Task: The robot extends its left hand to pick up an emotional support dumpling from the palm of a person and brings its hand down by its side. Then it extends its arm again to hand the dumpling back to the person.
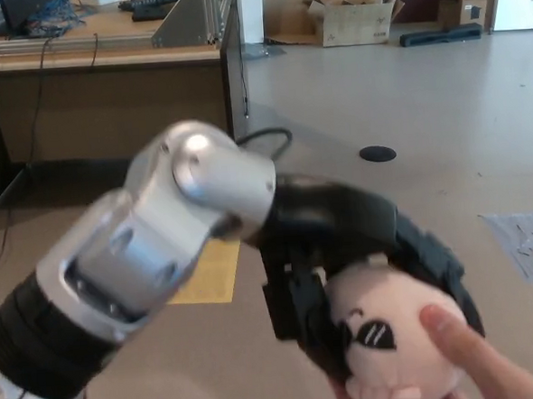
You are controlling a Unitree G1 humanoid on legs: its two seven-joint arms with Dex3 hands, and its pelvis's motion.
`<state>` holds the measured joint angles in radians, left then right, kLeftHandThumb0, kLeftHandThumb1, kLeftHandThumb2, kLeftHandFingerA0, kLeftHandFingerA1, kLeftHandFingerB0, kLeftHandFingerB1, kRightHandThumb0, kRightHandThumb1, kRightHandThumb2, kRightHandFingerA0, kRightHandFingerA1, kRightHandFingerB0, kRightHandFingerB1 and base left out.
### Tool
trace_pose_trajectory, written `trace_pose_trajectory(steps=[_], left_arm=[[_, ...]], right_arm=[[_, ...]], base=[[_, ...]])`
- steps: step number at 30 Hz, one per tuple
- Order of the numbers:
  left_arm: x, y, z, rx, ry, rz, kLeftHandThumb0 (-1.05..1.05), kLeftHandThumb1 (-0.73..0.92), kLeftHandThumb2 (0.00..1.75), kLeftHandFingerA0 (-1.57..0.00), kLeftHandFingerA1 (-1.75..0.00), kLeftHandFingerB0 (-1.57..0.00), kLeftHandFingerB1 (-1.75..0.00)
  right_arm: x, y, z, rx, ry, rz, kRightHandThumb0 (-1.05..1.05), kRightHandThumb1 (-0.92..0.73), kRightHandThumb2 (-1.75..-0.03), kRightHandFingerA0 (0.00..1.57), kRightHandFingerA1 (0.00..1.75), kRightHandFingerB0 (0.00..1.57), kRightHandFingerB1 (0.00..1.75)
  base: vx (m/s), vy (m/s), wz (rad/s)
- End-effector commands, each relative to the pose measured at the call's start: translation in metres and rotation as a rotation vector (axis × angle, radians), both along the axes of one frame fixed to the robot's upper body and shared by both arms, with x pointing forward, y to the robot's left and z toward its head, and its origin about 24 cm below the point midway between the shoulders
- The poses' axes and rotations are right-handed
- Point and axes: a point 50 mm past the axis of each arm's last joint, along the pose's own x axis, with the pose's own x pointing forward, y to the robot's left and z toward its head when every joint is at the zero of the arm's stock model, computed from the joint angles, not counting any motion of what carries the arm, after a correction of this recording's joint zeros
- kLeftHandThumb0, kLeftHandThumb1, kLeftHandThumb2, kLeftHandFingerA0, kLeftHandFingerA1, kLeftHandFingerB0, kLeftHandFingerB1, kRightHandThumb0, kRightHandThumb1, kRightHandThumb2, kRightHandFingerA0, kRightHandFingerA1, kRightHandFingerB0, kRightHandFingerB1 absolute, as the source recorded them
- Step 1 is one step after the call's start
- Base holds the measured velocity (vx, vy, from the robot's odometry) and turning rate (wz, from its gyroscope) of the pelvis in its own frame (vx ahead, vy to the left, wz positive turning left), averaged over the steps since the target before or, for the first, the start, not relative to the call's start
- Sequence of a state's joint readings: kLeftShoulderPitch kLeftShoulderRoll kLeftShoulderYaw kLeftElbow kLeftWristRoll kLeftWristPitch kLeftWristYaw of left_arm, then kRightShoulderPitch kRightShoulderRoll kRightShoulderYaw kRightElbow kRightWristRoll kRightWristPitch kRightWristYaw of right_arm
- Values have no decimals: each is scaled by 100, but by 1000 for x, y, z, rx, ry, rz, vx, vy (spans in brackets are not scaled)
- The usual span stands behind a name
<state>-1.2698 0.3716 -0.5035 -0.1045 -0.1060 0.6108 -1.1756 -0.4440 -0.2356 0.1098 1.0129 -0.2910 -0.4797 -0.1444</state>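
Left hand (pixel 344 276) is wrapped tight around the plush dumpling (pixel 384 341), a person's fingers (pixel 460 337) touching it from below
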Motion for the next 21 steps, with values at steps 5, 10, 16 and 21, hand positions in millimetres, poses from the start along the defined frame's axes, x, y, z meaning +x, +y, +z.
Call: trace_pose_trajectory(steps=[5, 10, 16, 21], left_arm=[[4, 10, 36, -19, 15, 11, -94, 57, 92, -23, -44, 0, 0], [1, 12, 33, -17, 0, 5, -105, 84, 120, -11, -25, 0, 0], [3, 14, 33, -9, 3, 13, -105, 85, 122, -6, -11, 0, 0], [5, 18, 39, -14, -23, 22, -104, 80, 120, -10, -22, 0, 0]], right_arm=[[7, -6, 10, -75, -19, 14, -51, -70, -61, 103, 59, 67, 51], [7, -5, 7, 105, 12, -39, -35, -59, -58, 106, 58, 77, 50], [9, -5, 9, 107, 14, -39, -34, -59, -58, 105, 57, 77, 50], [11, -4, 13, 107, -5, -27, -35, -59, -58, 109, 58, 78, 50]], base=[[0, 0, 0], [0, 0, 0], [0, 0, 0], [0, 0, 0]])
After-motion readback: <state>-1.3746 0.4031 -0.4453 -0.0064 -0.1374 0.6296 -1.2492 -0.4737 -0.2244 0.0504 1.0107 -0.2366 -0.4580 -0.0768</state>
